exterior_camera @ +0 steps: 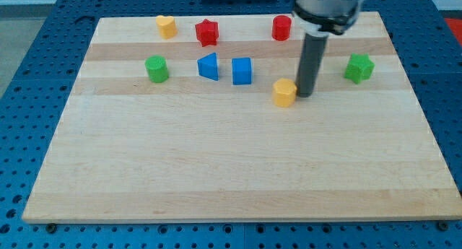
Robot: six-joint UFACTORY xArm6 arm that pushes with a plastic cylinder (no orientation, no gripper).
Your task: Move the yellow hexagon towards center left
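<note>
Camera view: my tip (304, 95) touching yellow hexagon (285, 92) on its right; no gripper on rod.

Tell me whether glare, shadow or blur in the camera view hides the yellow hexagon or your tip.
Camera view: even, soft lighting, no glare on the board; only faint shadows under the blocks; the yellow hexagon is sharp, and my tip sits just at its right side, clearly outlined; the arm's upper part is cropped at the view's top.

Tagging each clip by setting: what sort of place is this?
Likely a robotics lab bench: a wooden board on a blue perforated table, small coloured blocks, and my tip beside the yellow hexagon.
</note>
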